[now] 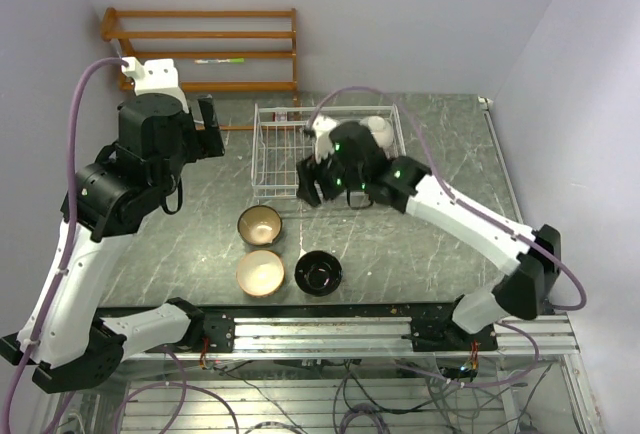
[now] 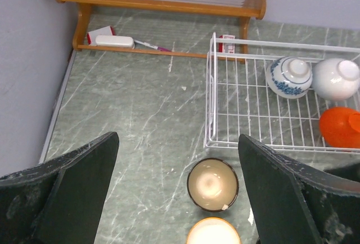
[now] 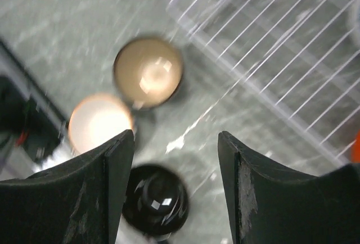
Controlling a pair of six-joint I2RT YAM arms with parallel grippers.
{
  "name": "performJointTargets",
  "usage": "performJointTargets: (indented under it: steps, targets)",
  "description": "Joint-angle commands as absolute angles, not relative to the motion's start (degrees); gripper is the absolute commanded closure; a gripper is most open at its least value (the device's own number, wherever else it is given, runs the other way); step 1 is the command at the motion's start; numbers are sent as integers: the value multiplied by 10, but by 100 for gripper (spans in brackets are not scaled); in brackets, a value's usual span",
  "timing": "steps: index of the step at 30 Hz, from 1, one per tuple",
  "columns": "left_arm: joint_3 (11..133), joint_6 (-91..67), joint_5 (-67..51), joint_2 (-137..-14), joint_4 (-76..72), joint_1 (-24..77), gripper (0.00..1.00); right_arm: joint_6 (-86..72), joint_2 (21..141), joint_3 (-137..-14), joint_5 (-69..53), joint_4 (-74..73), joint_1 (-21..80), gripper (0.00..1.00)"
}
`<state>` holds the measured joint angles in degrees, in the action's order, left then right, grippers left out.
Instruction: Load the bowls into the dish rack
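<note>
Left gripper [image 2: 179,140] and right gripper [image 3: 175,136] both gape apart, empty. Below the right one lie three: brown bowl [image 3: 148,73], cream-beige bowl [image 3: 100,121], black bowl [image 3: 156,200]. Ahead-right of the left one, the dish rack [image 2: 211,95] holds three: blue-and-white bowl [image 2: 288,77], white bowl [image 2: 336,78], orange bowl [image 2: 340,127].

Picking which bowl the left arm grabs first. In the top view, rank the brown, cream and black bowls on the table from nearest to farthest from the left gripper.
From the left gripper, jaws open:
1. brown bowl, just in front of the dish rack, at its left end.
2. cream bowl, directly in front of the brown one, toward the arm bases.
3. black bowl, right of the cream one.
</note>
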<state>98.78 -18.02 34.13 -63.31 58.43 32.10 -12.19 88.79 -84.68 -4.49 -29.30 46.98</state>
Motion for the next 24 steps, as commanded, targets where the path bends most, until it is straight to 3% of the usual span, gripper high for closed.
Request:
performJointTargets:
  steps: [1, 7, 14, 24]
  targets:
    - [1022, -204, 321, -634, 560, 324, 1, -136, 827, -777, -31, -368, 536, 39]
    - [1026, -229, 295, -631, 565, 324, 1, -162, 781, -715, -23, -389, 626, 39]
    - [1025, -256, 295, -609, 583, 324, 1, -201, 805, -656, 1, -356, 740, 39]
    - [1017, -292, 285, -572, 624, 324, 1, -224, 869, -620, 44, -308, 768, 40]
